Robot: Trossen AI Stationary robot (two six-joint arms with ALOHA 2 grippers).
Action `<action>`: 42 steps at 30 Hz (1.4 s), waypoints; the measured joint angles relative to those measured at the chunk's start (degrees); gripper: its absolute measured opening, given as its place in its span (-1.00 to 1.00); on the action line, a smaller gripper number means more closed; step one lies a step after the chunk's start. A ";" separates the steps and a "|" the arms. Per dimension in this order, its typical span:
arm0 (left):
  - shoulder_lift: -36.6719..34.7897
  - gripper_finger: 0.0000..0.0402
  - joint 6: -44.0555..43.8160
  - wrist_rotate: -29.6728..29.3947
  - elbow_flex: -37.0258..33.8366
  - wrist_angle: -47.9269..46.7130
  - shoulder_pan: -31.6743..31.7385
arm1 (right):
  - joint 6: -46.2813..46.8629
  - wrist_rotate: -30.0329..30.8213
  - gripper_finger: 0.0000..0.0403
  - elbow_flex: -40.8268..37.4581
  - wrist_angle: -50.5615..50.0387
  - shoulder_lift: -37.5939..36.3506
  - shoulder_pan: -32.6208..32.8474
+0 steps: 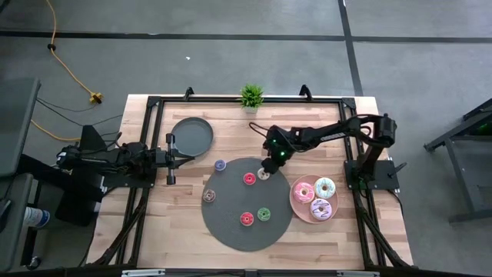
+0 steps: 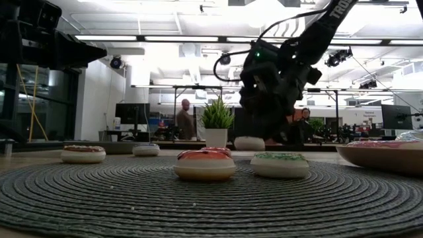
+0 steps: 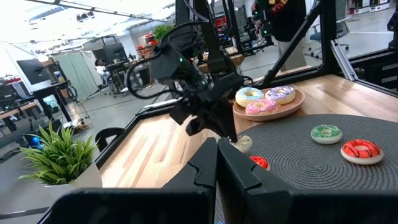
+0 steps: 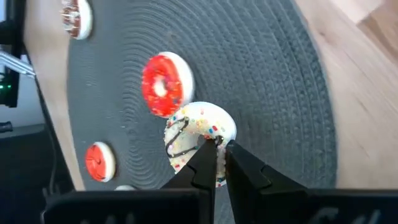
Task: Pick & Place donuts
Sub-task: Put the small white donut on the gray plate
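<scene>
**Three donuts plated, the small ones still out on the mat**

The right gripper (image 4: 217, 148) is down over the far right part of the round dark woven mat (image 1: 231, 231), on the cream sprinkled donut (image 4: 199, 134). In the right wrist view its jaws stand nearly together at the donut's edge, and they look to pinch the ring's wall, though the contact is partly hidden, so whether the hold is firm cannot be told. The donut seems to rest on the mat, or barely off it.

On the pink plate (image 1: 295, 201), at the right of the mat, lie three larger donuts: pink-frosted (image 1: 304, 191), white-frosted (image 1: 325, 187) and lilac-frosted (image 1: 320, 208). If that plate is the goal, this share looks done.

Left on the mat are a red donut (image 1: 249, 178) just beside the gripper, a second red donut (image 1: 247, 218), a green donut (image 1: 264, 214), a brown donut (image 1: 209, 196) at the left edge, and a blue donut (image 1: 220, 165) at the mat's far left rim. So roughly a third seems done.

The dark grey plate (image 1: 191, 135) at far left holds nothing. The left gripper (image 1: 171, 159) waits beside it, jaws closed and holding nothing.
</scene>
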 joint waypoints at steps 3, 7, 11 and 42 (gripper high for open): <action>0.00 -1.00 0.00 0.00 0.02 0.00 -0.02 | 0.00 -0.01 -0.90 0.05 -0.02 -1.63 -0.20; 0.00 -1.00 0.00 -0.02 0.02 0.00 -0.01 | -0.73 -0.03 -0.90 3.12 -3.07 -2.96 -0.93; 0.00 -1.00 0.00 -0.02 0.02 0.00 0.00 | -4.88 0.31 -0.90 10.00 -9.66 -3.02 -1.77; 0.00 -1.00 0.00 0.02 0.02 0.00 -0.01 | -15.99 -0.23 -0.88 78.13 -31.38 37.87 -7.16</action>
